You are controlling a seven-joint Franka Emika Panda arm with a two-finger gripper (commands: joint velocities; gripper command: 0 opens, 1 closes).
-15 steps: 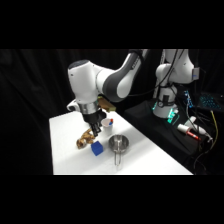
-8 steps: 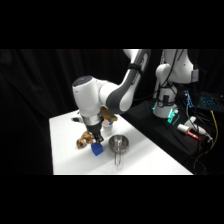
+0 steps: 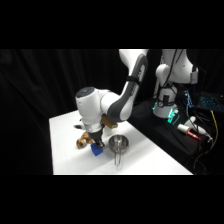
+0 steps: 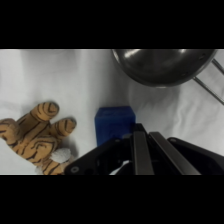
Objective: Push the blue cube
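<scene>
blue cube [image 4: 115, 121] — just beyond gripper [image 4: 140, 145]

No readable text, labels, brands or numbers anywhere in either the side or wrist view.

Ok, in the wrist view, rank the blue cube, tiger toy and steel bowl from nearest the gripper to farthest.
1. Blue cube: right at the gripper, just beyond its fingers.
2. Tiger toy: off to the picture's left.
3. Steel bowl: at the top, beyond the cube.
</scene>
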